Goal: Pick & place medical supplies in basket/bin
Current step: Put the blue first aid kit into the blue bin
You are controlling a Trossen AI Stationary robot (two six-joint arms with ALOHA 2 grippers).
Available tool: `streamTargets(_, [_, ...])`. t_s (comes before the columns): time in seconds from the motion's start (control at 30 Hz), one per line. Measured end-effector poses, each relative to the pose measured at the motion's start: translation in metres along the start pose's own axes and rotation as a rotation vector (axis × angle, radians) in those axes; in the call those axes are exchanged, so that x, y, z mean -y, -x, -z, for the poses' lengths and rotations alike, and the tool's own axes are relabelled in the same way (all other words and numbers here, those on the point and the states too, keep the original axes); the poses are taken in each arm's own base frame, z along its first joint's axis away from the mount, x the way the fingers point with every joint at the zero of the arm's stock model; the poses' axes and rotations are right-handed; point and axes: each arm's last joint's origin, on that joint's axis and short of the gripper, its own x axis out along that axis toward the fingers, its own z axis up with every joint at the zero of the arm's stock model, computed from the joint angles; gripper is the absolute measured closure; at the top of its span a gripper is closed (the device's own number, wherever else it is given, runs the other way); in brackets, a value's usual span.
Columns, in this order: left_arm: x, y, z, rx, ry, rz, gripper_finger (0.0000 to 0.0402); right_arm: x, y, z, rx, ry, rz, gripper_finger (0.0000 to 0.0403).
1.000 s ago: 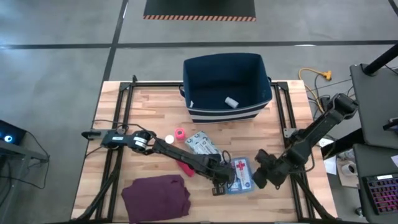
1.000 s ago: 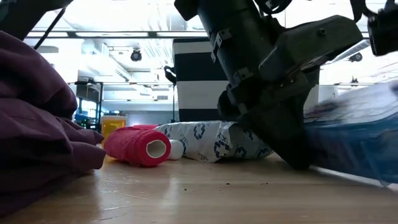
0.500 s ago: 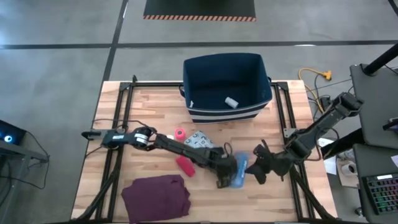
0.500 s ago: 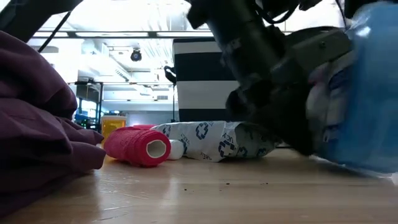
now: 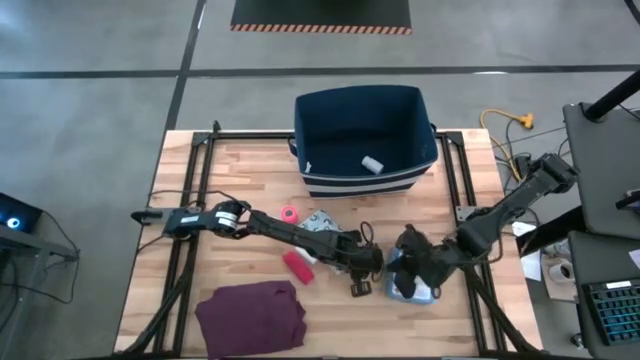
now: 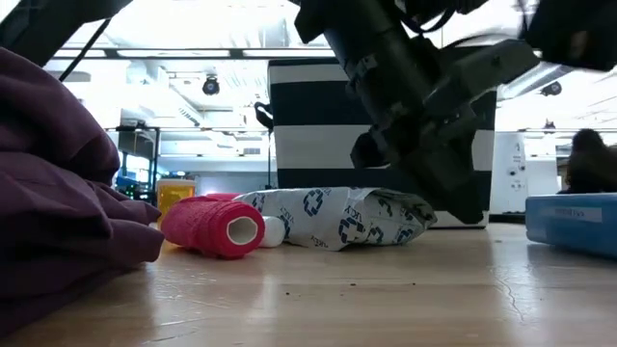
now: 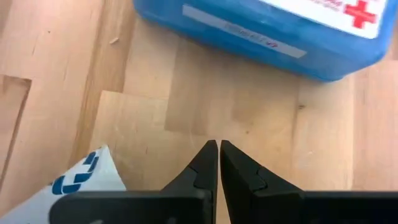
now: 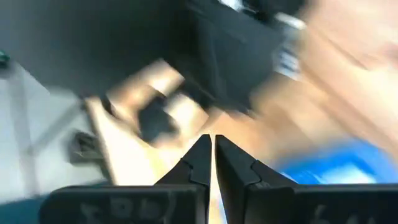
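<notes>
The blue first-aid pouch (image 5: 418,294) lies flat on the table near its near-right part; its red cross shows in the left wrist view (image 7: 267,25). My right gripper (image 5: 402,272) is shut and stands over the pouch. My left gripper (image 5: 360,289) is shut just left of the pouch, fingertips (image 7: 219,144) above bare wood. The grey-white printed packet (image 5: 325,229), a red roll (image 5: 297,266), a pink roll (image 5: 289,213) and a small white roll (image 6: 275,231) lie on the table. The navy bin (image 5: 365,140) stands at the far edge with a white roll (image 5: 372,164) inside. My right gripper is shut above the blue pouch (image 8: 336,168). Its wrist view is blurred and its own body hides the spot from above, but it does not touch the pouch.
A folded maroon cloth (image 5: 250,312) lies at the near-left corner and fills the left of the low view (image 6: 58,193). Bare wood lies between the packet and the bin. A person (image 6: 583,164) shows in the room behind.
The blue pouch lay flat between the two grippers, was tipped up off the table half a second ago, and now lies flat again farther toward the right edge. My right gripper moved toward the left, over the pouch. My left gripper drew slightly toward the far edge.
</notes>
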Motion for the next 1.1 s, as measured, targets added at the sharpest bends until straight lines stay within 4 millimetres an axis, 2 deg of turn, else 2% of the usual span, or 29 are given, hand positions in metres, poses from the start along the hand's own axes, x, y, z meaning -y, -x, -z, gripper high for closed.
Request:
streamTargets(0.17, [0.006, -0.001, 0.004, -0.009, -0.012, 0.007, 0.0401, 0.013, 0.047, 0.019, -0.075, -0.043, 0.322, 0.0389])
streamTargets(0.27, [0.010, 0.000, 0.003, 0.016, -0.014, 0.020, 0.0401, 0.018, 0.065, 0.038, -0.145, -0.125, 0.377, 0.0375])
streamTargets(0.37, [0.011, 0.000, 0.000, 0.047, -0.017, 0.034, 0.0401, 0.024, 0.070, 0.063, -0.225, -0.215, 0.383, 0.0339])
streamTargets(0.53, [0.012, 0.001, -0.009, 0.127, -0.007, 0.063, 0.0401, 0.043, 0.055, 0.098, -0.313, -0.326, 0.479, 0.0262])
streamTargets(0.63, [0.011, 0.001, -0.012, 0.146, -0.002, 0.069, 0.0401, 0.053, 0.036, 0.112, -0.338, -0.346, 0.548, 0.0242])
streamTargets(0.87, [0.008, 0.001, -0.014, 0.157, 0.007, 0.071, 0.0401, 0.075, 0.001, 0.134, -0.350, -0.381, 0.594, 0.0261])
streamTargets(1.0, [0.014, 0.010, -0.027, 0.222, 0.022, 0.100, 0.0401, 0.084, -0.017, 0.144, -0.375, -0.404, 0.517, 0.0272])
streamTargets(1.1, [0.017, 0.016, -0.036, 0.287, 0.028, 0.127, 0.0401, 0.087, -0.021, 0.147, -0.371, -0.403, 0.520, 0.0277])
